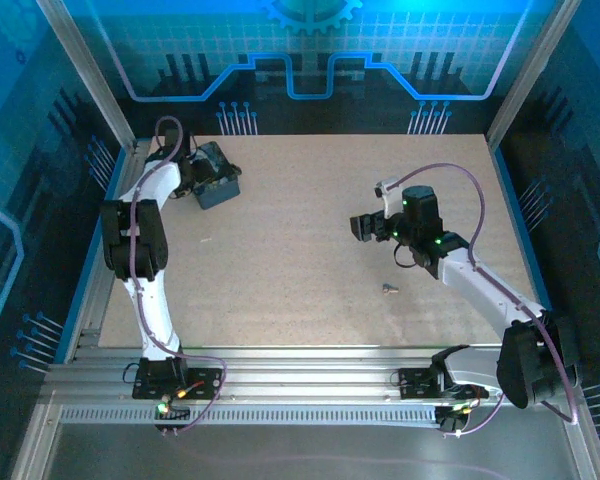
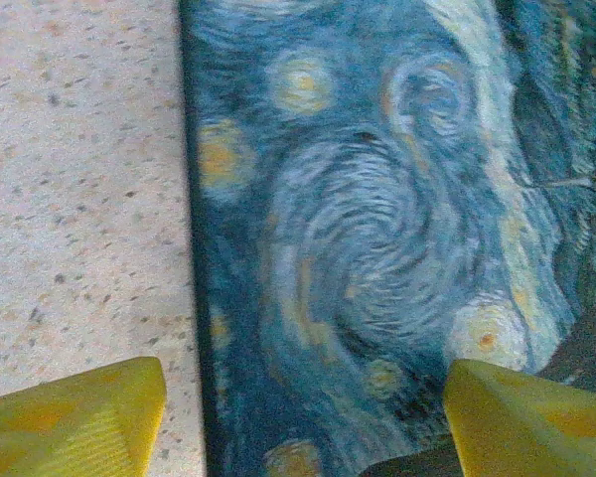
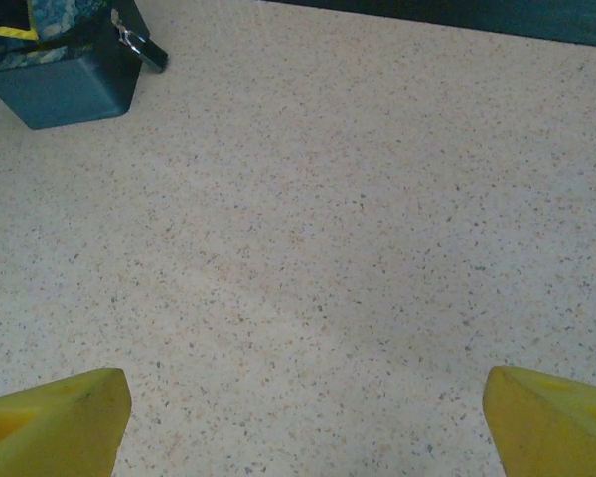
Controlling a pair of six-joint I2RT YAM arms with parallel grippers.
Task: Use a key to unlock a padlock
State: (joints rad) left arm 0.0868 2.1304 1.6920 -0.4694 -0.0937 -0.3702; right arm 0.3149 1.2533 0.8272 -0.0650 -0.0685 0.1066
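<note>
While the left arm is reaching toward the far left part of the speckled beige table, the left gripper is sitting close over the dark blue swirl-patterned rectangular box. Its yellow fingertips are standing wide apart and released: one is showing over the bare tabletop just beside the box's edge, the other over the painted lid, and nothing is being grasped between them. Whether they are touching the box cannot be told. The right gripper is hanging over open tabletop in the right half of the workspace, facing left toward the box, its yellow fingers likewise spread wide and empty. From the right wrist camera, the tiny dark grey metal padlock with its small silvery shackle is resting against the upper corner of the box, touching it. The tiny slim silver-grey metal key is lying flat on the table by itself, near the right arm's forearm and on the near side of the right gripper, well apart from the padlock and the box.
</note>
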